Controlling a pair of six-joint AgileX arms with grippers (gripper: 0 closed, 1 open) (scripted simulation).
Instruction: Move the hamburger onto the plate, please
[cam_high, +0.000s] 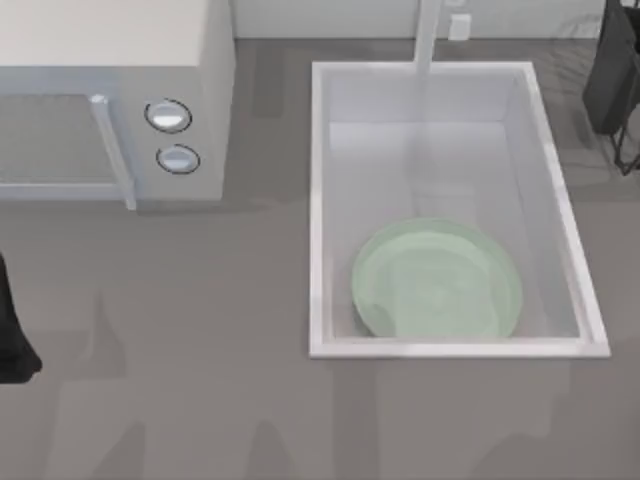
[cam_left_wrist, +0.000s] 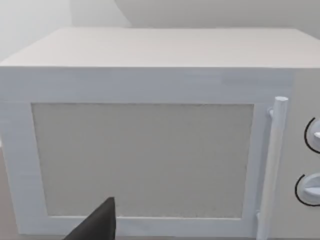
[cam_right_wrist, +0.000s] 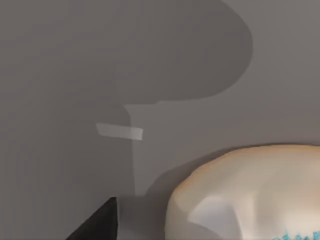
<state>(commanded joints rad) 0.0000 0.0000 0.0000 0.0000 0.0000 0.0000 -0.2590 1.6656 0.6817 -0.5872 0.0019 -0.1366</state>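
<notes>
The plate, round and pale mint green, lies in the near end of the sink basin with nothing on it. The hamburger appears close up in the right wrist view as a rounded tan bun with an orange edge, resting on the grey counter. A dark part of my right gripper sits just beside it, apart from it. My right arm is out of the top view. At the table's left edge is my left arm, and its gripper faces the microwave door.
A white microwave stands at the back left, door shut, with a vertical handle and two knobs. A faucet rises behind the sink. Grey counter spreads between the microwave and the sink.
</notes>
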